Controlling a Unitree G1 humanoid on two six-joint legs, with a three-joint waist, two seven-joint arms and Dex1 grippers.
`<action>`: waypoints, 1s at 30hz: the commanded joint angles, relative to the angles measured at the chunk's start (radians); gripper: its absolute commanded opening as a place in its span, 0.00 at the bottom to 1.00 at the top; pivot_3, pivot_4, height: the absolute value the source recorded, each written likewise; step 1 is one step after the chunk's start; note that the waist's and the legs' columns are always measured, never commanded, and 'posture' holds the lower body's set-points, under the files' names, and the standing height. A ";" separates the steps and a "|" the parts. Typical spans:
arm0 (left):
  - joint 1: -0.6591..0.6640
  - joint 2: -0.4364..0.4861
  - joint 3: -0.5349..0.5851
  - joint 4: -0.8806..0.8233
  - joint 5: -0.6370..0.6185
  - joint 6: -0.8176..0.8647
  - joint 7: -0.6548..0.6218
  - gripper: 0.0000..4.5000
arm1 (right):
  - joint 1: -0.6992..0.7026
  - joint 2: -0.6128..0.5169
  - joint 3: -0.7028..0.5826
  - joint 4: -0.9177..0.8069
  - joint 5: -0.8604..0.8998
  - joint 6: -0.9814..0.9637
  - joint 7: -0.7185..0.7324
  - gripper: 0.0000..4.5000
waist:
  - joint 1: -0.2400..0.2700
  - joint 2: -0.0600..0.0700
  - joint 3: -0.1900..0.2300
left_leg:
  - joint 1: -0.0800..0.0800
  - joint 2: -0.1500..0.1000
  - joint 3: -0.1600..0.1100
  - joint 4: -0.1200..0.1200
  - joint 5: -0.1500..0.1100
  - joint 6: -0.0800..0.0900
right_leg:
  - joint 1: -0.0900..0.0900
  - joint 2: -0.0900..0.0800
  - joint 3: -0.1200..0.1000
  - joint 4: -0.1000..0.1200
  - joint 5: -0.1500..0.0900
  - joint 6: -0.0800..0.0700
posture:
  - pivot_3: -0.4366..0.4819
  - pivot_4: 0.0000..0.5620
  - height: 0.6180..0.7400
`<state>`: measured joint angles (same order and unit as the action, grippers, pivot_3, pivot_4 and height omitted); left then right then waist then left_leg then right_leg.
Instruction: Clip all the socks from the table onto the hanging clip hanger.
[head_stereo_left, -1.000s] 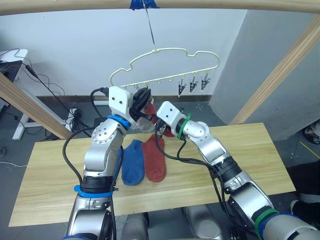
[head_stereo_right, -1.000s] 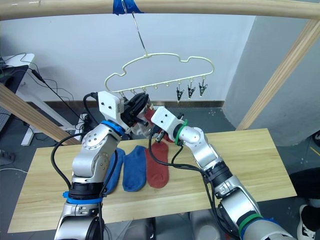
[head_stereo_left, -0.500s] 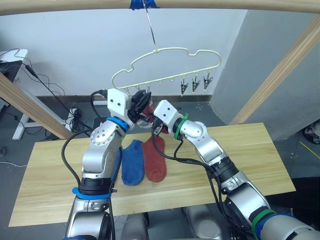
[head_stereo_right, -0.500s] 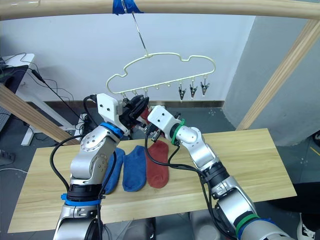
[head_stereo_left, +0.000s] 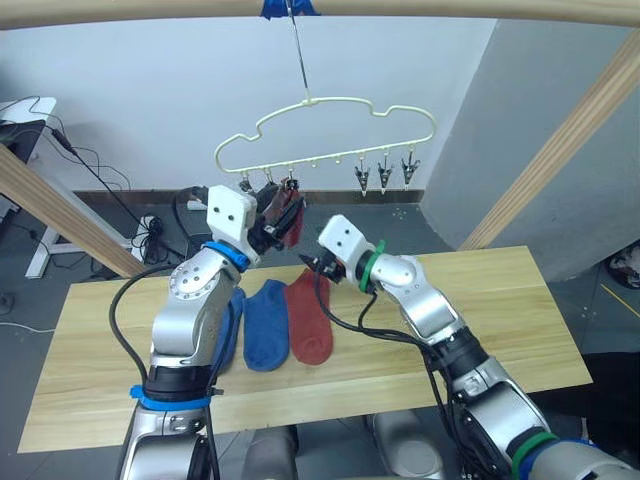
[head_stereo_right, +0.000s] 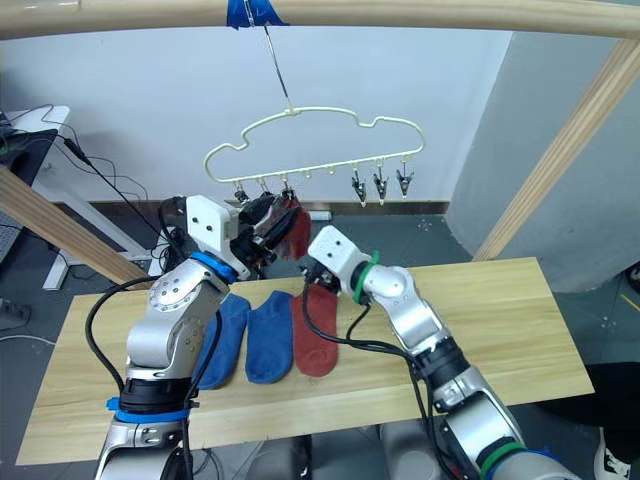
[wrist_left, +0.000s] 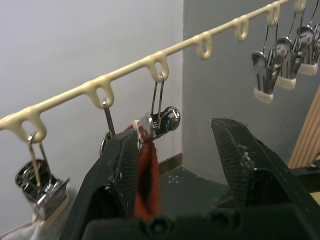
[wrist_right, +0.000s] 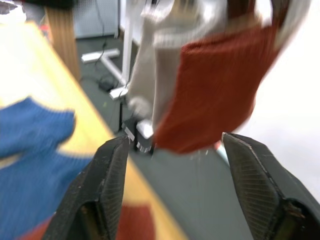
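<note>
The pale yellow clip hanger (head_stereo_left: 330, 105) hangs by its hook from the top pole. A rust-red sock (head_stereo_left: 293, 222) dangles from one of its left clips (wrist_left: 159, 121), and a light grey sock (wrist_right: 145, 75) hangs beside it. My left gripper (head_stereo_left: 277, 207) is open right at that clip, with the sock's top (wrist_left: 147, 175) close to one finger. My right gripper (head_stereo_left: 308, 262) is open just below and in front of the hanging red sock (wrist_right: 215, 85), apart from it. On the table (head_stereo_left: 500, 300) lie a blue sock (head_stereo_left: 265, 325), a rust-red sock (head_stereo_left: 308, 315) and another blue sock (head_stereo_left: 231, 322) partly under my left arm.
Three bare metal clips (head_stereo_left: 384, 175) hang at the hanger's right end. Slanted wooden frame poles stand at the left (head_stereo_left: 60, 215) and right (head_stereo_left: 570, 140), with a horizontal pole (head_stereo_left: 450, 8) overhead. Cables and a white desk (head_stereo_left: 20, 120) sit behind on the left.
Both grippers have opened. The rust-red sock now hangs from the clip on its own. My right gripper has dropped down and away from it, and the hanger has swung slightly left.
</note>
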<state>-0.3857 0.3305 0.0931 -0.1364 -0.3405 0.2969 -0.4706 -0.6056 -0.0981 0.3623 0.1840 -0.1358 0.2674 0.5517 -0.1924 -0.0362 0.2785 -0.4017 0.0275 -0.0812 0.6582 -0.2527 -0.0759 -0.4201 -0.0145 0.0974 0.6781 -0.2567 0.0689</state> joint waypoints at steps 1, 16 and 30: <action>0.045 0.053 0.023 -0.080 -0.019 -0.007 -0.050 0.58 | 0.051 -0.051 0.005 -0.165 -0.001 0.037 0.035 0.70 | 0.000 0.000 0.000 | 0.000 0.000 0.000 0.000 0.000 0.000 | 0.000 0.000 0.000 0.000 0.000 0.000 | 0.26 0.41 1.00; 0.223 0.207 0.076 -0.197 -0.061 -0.012 -0.175 0.58 | 0.263 -0.249 -0.108 -0.591 0.069 0.189 0.071 0.70 | 0.002 0.000 0.000 | 0.001 0.001 0.001 0.000 0.000 0.000 | 0.000 0.001 0.001 0.000 -0.003 0.004 | 0.27 0.37 1.00; 0.049 0.058 0.053 -0.176 0.038 -0.124 0.042 0.58 | 0.274 -0.244 -0.153 -0.614 0.117 0.199 0.028 0.70 | 0.024 0.000 0.000 | 0.000 0.001 0.001 0.001 0.000 0.000 | 0.000 0.001 0.001 0.000 0.000 -0.001 | 0.28 0.36 1.00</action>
<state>-0.3364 0.3917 0.1593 -0.3021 -0.3362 0.2251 -0.4376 -0.3327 -0.3433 0.2197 -0.3858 -0.0364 0.4692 0.5874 -0.1688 -0.0366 0.2781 -0.4014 0.0280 -0.0803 0.6594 -0.2526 -0.0760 -0.4200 -0.0135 0.0983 0.6781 -0.2564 0.0683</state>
